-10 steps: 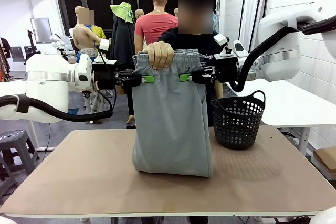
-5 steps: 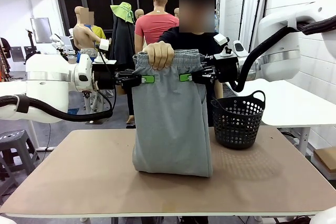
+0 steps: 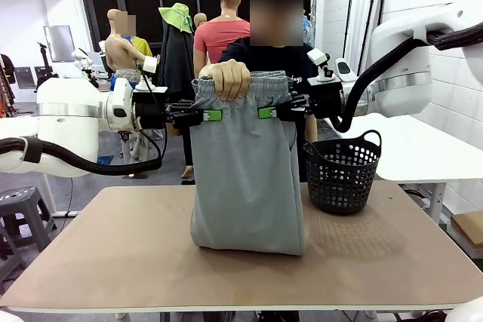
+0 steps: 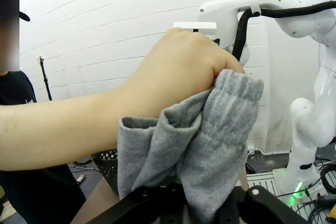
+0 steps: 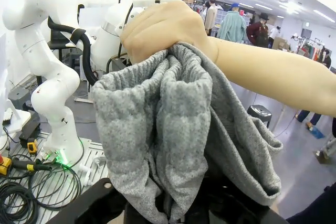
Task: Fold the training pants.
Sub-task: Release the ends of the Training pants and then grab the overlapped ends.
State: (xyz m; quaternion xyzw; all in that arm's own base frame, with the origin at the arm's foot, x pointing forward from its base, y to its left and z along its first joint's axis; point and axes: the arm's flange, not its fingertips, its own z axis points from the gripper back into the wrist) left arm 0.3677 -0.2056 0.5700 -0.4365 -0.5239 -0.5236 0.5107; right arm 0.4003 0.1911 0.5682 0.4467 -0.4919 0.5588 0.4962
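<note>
The light grey training pants [image 3: 245, 179] hang doubled over above the table, with their lower fold resting on the tabletop. A person's hand [image 3: 228, 78] grips the bunched waistband at the top middle. My left gripper [image 3: 211, 115] pinches the left edge just under the waistband, and my right gripper [image 3: 267, 112] pinches the right edge at the same height. In the left wrist view the grey cloth [image 4: 210, 129] runs down between my fingers under the person's fist [image 4: 178, 72]. The right wrist view has the gathered fabric [image 5: 157, 129] dropping between my fingers below the hand [image 5: 163, 27].
A black mesh basket [image 3: 343, 175] stands on the table's right rear, close to the hanging pants. The brown tabletop [image 3: 113, 246] is bare at the left and front. The person stands at the far edge behind the pants.
</note>
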